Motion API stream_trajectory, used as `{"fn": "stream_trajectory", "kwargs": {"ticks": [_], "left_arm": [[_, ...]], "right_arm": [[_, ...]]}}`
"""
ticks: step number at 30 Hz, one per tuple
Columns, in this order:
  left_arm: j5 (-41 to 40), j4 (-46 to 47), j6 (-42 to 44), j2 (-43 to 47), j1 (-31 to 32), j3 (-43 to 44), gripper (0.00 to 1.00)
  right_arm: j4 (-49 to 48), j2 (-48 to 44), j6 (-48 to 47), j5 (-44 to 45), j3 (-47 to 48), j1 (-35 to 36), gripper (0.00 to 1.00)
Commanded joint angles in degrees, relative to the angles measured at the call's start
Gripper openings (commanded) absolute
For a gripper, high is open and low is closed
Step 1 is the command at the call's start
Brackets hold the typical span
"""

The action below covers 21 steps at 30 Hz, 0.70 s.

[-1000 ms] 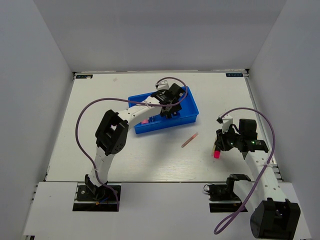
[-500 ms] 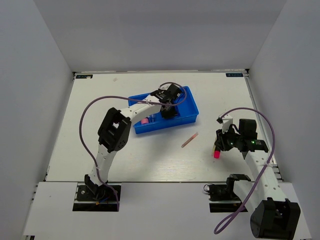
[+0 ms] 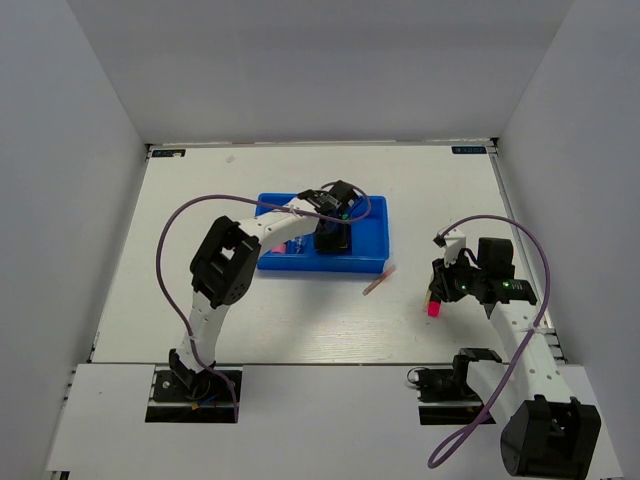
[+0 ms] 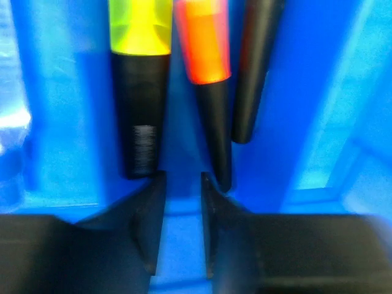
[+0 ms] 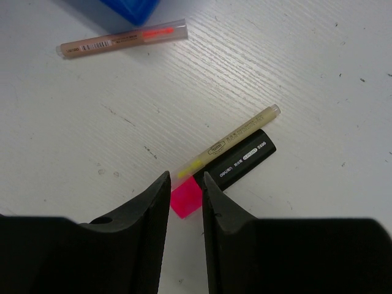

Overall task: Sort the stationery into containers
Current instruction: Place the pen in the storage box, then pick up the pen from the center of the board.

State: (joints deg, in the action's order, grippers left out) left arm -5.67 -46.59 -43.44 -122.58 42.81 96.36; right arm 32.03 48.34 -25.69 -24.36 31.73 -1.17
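Observation:
The blue tray (image 3: 374, 245) lies mid-table. My left gripper (image 3: 333, 238) reaches down into it. In the left wrist view its jaws (image 4: 182, 177) stand a narrow gap apart over the tray's end wall, with only blue plastic between them. Just beyond lie a yellow-ended marker (image 4: 141, 79), an orange-ended marker (image 4: 208, 79) and a black one (image 4: 252, 73). My right gripper (image 3: 437, 292) (image 5: 185, 176) hovers, slightly open and empty, over the pink end of a black marker (image 5: 245, 160) (image 3: 433, 310) on the table. A pale stick with a yellow tip (image 5: 239, 131) lies against that marker.
A pale stick with an orange band (image 3: 379, 281) (image 5: 122, 40) lies on the table between the tray and my right gripper. The tray's corner (image 5: 128, 9) shows at the top of the right wrist view. White walls enclose the table on three sides.
My left gripper moved toward the near edge and the tray turned with it, from tilted to square with the table. The right arm has not moved.

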Motion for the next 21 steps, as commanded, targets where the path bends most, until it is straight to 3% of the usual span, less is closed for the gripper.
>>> {"fn": "stream_trajectory", "kwargs": {"ticks": [1,3,5,11,16,17,19,21], "left_arm": [[-0.7,-0.6,2.7,5.3,-0.1,0.8,0.44],[-1.2,-0.9,2.9,4.6,-0.4,3.0,0.54],[-0.7,-1.1,3.4,3.6,-1.2,7.2,0.58],[2.0,-2.0,4.1,-2.6,-2.6,20.1,0.58],[4.3,-1.4,3.0,-2.8,-2.6,24.1,0.57],[4.4,-1.0,3.1,-2.1,-2.6,23.0,0.55],[4.1,0.8,4.0,1.5,-2.6,19.9,0.52],[1.6,0.9,6.0,6.8,-2.5,14.8,0.23]], "right_arm": [[-0.1,0.1,0.6,-1.0,2.0,-0.4,0.31],[0.0,0.4,0.3,-1.1,2.0,-0.2,0.31],[0.6,0.4,0.2,-1.3,2.1,-0.3,0.31],[0.6,0.8,-0.2,-1.5,1.8,-0.3,0.31],[0.4,1.1,-0.3,-1.3,1.6,-0.3,0.32],[0.3,1.1,-0.3,-0.9,1.6,-0.4,0.32],[0.1,1.4,0.1,-0.2,1.8,-0.4,0.41],[-1.0,1.8,1.5,3.4,2.1,-0.3,0.44]]}}
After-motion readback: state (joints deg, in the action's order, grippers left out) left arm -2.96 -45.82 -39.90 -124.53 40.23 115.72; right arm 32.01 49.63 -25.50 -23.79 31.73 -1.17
